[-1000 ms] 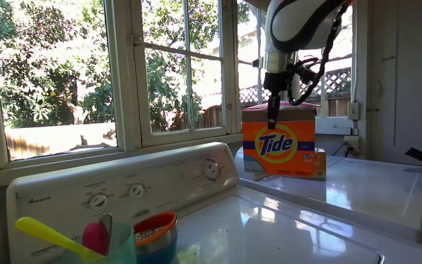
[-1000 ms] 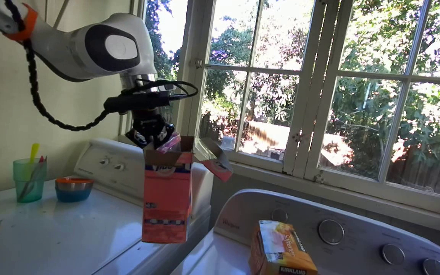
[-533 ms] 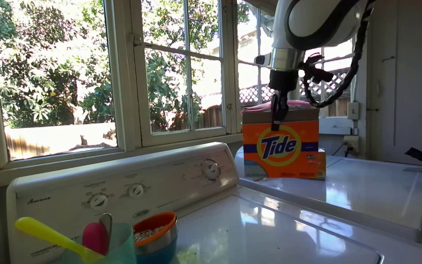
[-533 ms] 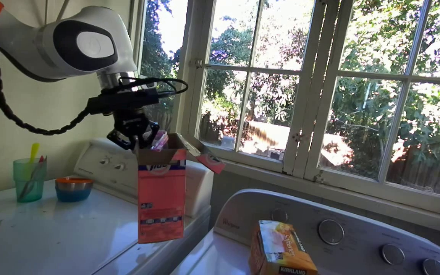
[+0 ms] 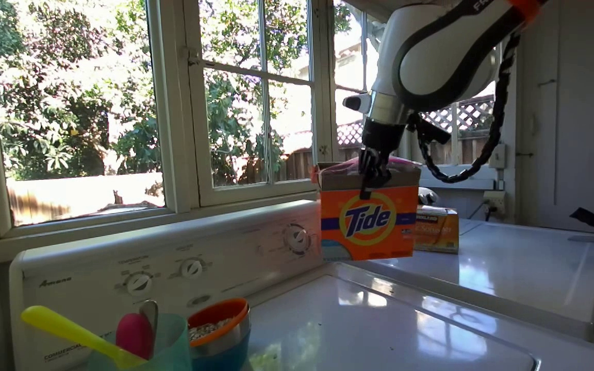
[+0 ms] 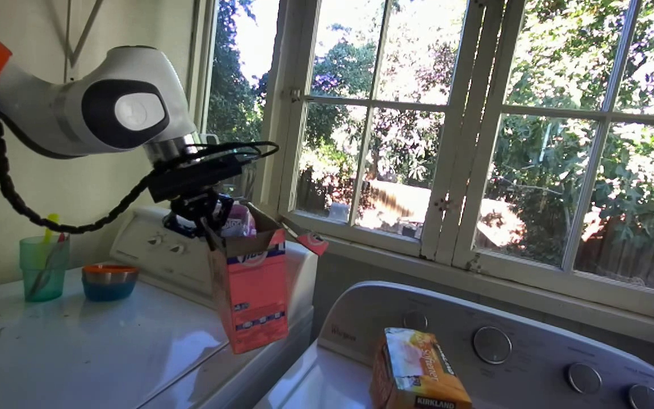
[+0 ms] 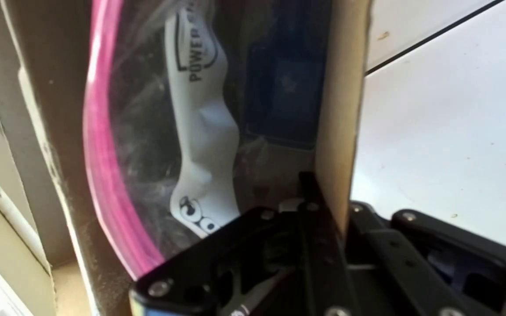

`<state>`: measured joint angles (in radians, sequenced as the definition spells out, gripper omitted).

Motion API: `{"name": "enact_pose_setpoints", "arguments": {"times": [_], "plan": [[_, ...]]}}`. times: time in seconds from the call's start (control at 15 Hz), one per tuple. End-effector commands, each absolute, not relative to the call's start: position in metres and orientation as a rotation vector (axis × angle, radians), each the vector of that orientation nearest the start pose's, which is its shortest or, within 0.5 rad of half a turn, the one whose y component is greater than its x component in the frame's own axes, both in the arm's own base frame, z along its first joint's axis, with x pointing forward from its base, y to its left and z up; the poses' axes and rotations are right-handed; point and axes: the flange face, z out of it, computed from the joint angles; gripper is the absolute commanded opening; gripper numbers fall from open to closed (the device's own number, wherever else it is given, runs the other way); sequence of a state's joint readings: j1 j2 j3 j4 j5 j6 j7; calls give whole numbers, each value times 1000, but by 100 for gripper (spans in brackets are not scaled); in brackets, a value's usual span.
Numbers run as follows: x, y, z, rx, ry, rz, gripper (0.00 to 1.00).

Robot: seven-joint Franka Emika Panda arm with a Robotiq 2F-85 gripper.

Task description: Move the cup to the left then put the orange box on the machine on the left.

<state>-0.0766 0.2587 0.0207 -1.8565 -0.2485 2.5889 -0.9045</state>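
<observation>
Evidently the tool point(image 5: 366, 191) pinches the orange box point(image 5: 372, 221) by one cardboard wall point(image 7: 343, 109), one finger point(image 7: 319, 237) inside, one outside, likely because its full width exceeds the grasp. The box hangs tilted beneath the tool, by the edge of the machine point(image 5: 328, 319); whether it touches, I cannot tell. A bag point(image 7: 141, 131) inside crowds the inner finger. Beside the tool, lower down, the control panel point(image 5: 230, 263) could catch the box. Well away from the tool on that machine stand the cup point(image 6: 45, 272) and, beside it, a bowl point(image 6: 109, 284), presumably leaving landing room. The opposite way from the tool, a small carton point(image 6: 418, 369) sits on the neighbouring machine point(image 6: 327, 375).
</observation>
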Motion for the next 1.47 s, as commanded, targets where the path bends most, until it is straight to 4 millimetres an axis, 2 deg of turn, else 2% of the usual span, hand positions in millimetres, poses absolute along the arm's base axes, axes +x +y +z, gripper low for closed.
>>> {"name": "enact_pose_setpoints", "arguments": {"times": [0.0, 0.33, 0.67, 1.0, 1.2, 1.4], "plan": [[661, -21, 432, -2888, -1956, -765, 1], [663, -9, 425, -2646, -2265, -869, 1], [660, 17, 416, -2328, -2550, -948, 1], [665, 44, 406, -1965, -2666, -1085, 1], [662, 31, 405, -1906, -2535, -1113, 1], [652, 7, 410, -2037, -2446, -1029, 1]]}}
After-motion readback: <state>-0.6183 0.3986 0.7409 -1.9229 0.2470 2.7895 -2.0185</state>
